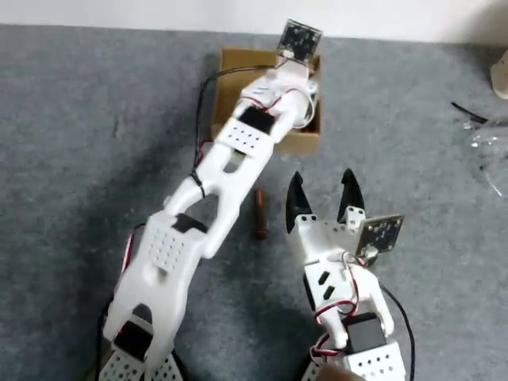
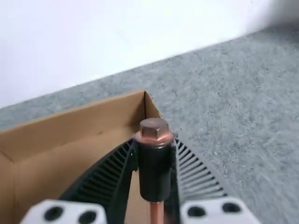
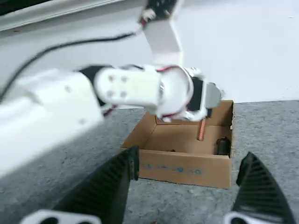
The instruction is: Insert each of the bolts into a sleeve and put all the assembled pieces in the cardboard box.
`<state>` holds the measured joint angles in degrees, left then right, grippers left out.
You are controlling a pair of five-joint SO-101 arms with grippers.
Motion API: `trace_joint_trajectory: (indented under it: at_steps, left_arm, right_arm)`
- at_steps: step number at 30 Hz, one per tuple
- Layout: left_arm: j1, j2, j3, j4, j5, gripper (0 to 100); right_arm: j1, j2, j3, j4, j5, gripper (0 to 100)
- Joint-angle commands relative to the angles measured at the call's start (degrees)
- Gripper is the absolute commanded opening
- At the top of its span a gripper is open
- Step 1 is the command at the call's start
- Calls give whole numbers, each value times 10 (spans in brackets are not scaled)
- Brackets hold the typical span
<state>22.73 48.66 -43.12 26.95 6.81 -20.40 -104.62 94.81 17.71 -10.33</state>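
My left gripper (image 2: 154, 145) is shut on a copper bolt (image 2: 153, 129) seated in a black sleeve (image 2: 154, 172), held upright over the cardboard box (image 2: 70, 126). From above, that arm stretches across the mat to the box (image 1: 298, 143) at the back. Inside the box (image 3: 187, 168) lies another dark assembled piece (image 3: 222, 145), under the held bolt's shaft (image 3: 202, 129). My right gripper (image 1: 324, 192) stands open in front of the box with nothing between its black fingers (image 3: 117, 182). A dark copper-toned piece (image 1: 259, 213) lies on the mat beside the left arm.
Grey mat (image 1: 95, 159) covers the table, with free room to the left and right of the box. A clear plastic item (image 1: 488, 151) with a black wire sits at the right edge. A white wall rises behind the box.
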Motion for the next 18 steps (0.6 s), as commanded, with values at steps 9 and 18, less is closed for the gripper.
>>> trace_joint_trajectory:
  at_steps: [9, 18]
  left_arm:
    - [-2, 57, -179, 66, 5, 56]
    - [-1, 58, -191, 90, 5, 67]
  right_arm:
    - [8, -7, -4, -20, 7, 307]
    - [8, -7, -4, -20, 8, 307]
